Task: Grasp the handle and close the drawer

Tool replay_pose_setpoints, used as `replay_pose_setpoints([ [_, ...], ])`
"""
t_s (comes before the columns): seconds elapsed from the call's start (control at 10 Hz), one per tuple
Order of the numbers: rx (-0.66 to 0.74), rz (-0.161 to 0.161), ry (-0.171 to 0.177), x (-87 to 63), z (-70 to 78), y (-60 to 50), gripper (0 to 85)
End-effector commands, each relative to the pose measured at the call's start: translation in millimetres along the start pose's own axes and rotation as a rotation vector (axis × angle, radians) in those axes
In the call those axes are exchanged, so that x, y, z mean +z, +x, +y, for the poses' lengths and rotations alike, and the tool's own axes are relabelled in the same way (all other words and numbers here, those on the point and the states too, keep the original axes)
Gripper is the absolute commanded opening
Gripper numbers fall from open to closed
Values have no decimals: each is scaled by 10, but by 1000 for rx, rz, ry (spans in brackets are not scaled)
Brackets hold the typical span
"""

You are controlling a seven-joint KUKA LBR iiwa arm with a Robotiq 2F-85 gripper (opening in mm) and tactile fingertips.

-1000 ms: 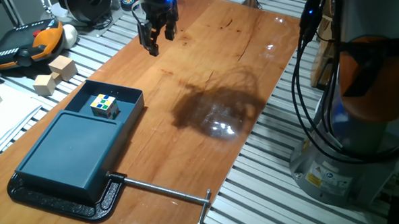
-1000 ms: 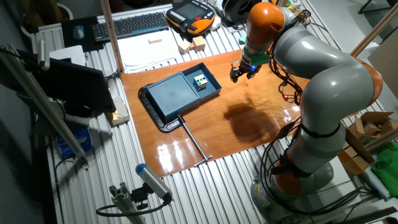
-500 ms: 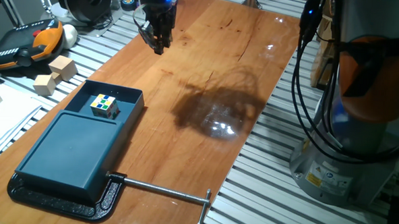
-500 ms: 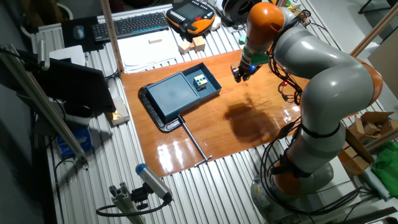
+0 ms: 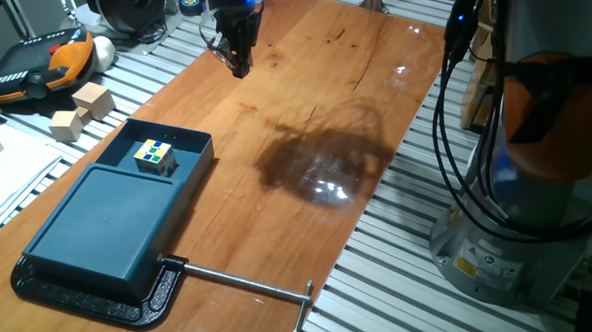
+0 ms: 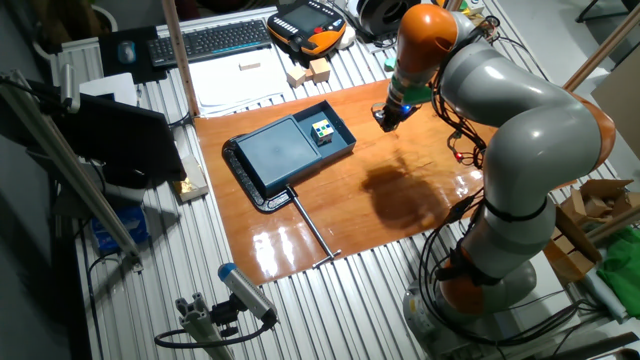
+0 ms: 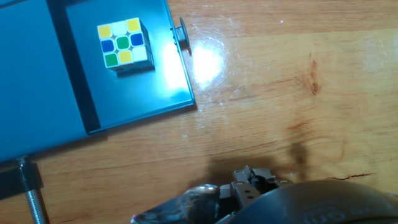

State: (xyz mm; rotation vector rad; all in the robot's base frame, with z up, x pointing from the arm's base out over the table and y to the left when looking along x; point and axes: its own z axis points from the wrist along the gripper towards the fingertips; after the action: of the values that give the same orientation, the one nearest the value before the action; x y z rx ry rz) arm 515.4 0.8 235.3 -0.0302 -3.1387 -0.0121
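The shallow dark teal plastic drawer [image 5: 162, 152] stands pulled out of the flat dark teal box [image 5: 103, 224], at the wooden table's [image 5: 319, 107] near-left part; the small dark knob on its end, the handle [image 5: 200, 162], is free; inside lies a small multicoloured puzzle cube [image 7: 125, 45]; the black two-finger gripper [image 5: 239, 61] hangs well apart above the table's far end, fingers pressed together, holding nothing; the hand view shows its fingertips only partly.

Teal drawer [image 5: 167, 150] open; handle [image 7: 181, 32] seemingly untouched.
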Motion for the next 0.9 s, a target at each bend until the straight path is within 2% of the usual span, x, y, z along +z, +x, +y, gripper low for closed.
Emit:
replay_pose_setpoints([
  [0.0,0,0,0,2,-4,1,20],
  [0.6,2,0,-2,25,-1,5,20],
  [0.8,15,-14,-5,164,20,-18,20],
])
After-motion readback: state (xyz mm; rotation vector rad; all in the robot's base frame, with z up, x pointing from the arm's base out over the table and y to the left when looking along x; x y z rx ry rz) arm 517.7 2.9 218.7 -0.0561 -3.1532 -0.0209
